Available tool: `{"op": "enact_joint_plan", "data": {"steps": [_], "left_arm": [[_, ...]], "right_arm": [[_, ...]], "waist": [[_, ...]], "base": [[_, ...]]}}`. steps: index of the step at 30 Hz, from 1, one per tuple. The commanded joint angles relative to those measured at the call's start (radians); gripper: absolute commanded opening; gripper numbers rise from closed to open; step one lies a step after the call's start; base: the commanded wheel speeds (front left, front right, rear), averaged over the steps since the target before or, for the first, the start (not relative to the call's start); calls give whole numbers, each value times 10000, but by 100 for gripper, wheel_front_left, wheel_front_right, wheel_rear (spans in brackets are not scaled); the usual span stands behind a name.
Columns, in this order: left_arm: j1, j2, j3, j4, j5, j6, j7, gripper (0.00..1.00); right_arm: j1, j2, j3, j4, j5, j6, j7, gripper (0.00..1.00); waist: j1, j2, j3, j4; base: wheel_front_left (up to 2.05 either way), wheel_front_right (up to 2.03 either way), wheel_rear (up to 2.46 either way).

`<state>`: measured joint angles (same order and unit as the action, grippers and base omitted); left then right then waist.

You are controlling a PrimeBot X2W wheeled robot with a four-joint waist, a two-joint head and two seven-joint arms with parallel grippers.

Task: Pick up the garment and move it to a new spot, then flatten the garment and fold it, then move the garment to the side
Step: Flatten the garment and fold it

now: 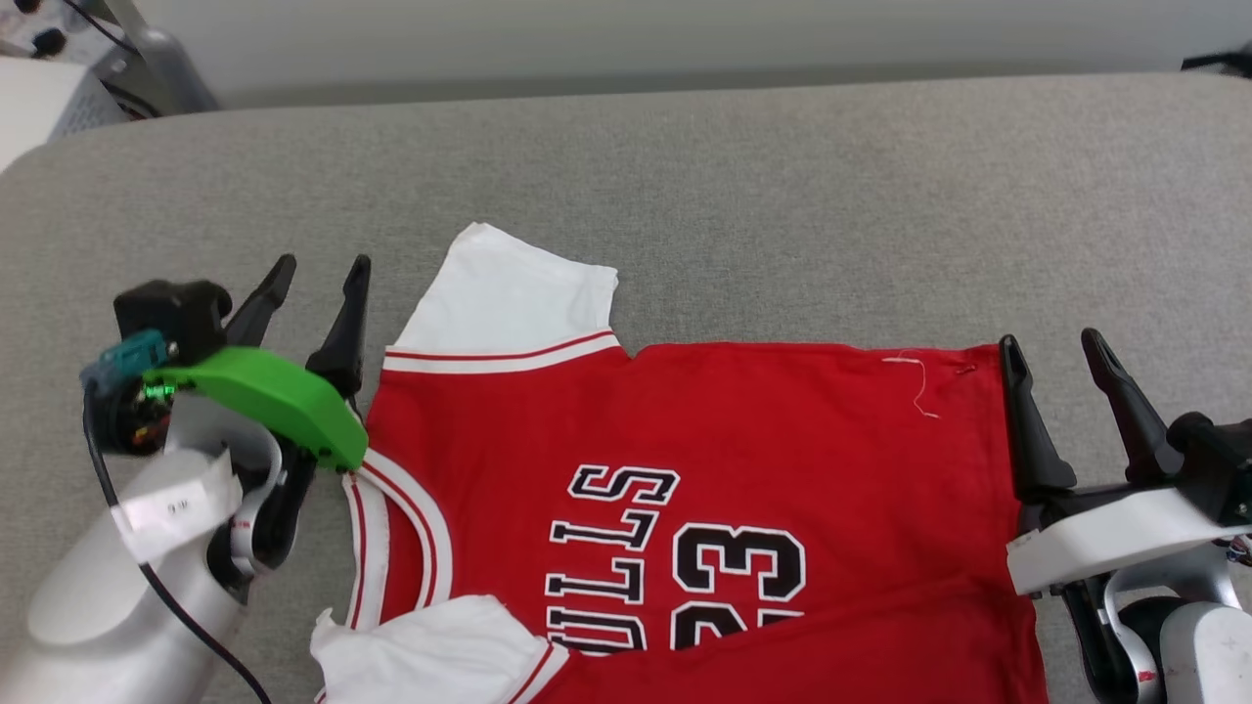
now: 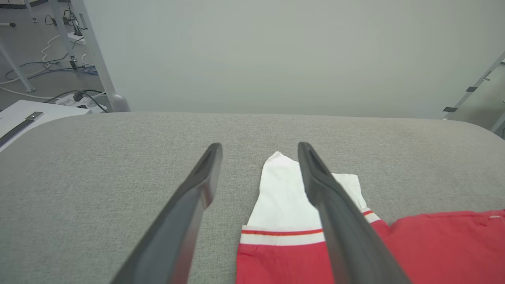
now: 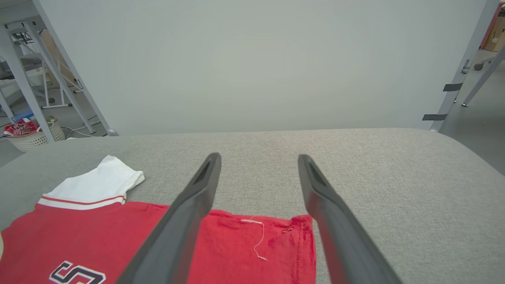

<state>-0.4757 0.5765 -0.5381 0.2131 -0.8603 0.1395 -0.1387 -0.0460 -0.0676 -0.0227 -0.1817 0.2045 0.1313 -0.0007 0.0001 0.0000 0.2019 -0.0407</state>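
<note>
- Garment (image 1: pixel 704 440) lies spread sideways on the grey padded surface (image 1: pixel 782 176), chest lettering up, striped neck (image 1: pixel 391 528) toward the robot's left and hem toward its right.
- Its far white sleeve (image 1: pixel 509 293) points out flat. The near sleeve (image 1: pixel 430 645) is rumpled, and a red flap along the near edge covers the bottom of the letters, so I judge a lengthwise fold is begun or the cloth wants more flattening.
- A loose white thread (image 1: pixel 919 391) sits near the far hem corner.
- Each arm sits at one end of the shirt, probably so the cloth can be worked taut from both ends.
- Left gripper (image 1: pixel 323 264) is spread wide and holds nothing, its inner finger just beside the far shoulder.
- Right gripper (image 1: pixel 1049 339) is equally wide and empty, its inner finger at the hem edge. I cannot tell whether it touches.
</note>
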Motion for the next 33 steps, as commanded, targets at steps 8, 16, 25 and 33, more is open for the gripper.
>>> {"op": "enact_joint_plan", "data": {"steps": [8, 16, 25, 33], "left_arm": [[-2534, 192, 19, 1345, -802, -1724, 1790, 100], [-4412, 1019, -450, 2816, -2050, -2464, 5913, 100], [-5126, 1223, -655, 3946, -2673, -2493, 7920, 100], [-4765, 866, -1080, 4785, -3058, -2553, 9028, 89]], "right_arm": [[-843, 115, 217, 209, 111, -6, -363, 100], [-1220, 156, 392, 739, 446, -6, -724, 100], [-1459, 170, 655, 1240, 963, -6, -1129, 100], [-1653, 172, 760, 1605, 1253, -6, -1314, 100]], "waist": [[-1, 0, 1732, -1256], [-1, 0, 2328, -1925], [-1, 0, 3040, -2379], [-1, 0, 3342, -2539]], "base": [[0, 0, 0], [0, 0, 0], [0, 0, 0], [0, 0, 0]]}}
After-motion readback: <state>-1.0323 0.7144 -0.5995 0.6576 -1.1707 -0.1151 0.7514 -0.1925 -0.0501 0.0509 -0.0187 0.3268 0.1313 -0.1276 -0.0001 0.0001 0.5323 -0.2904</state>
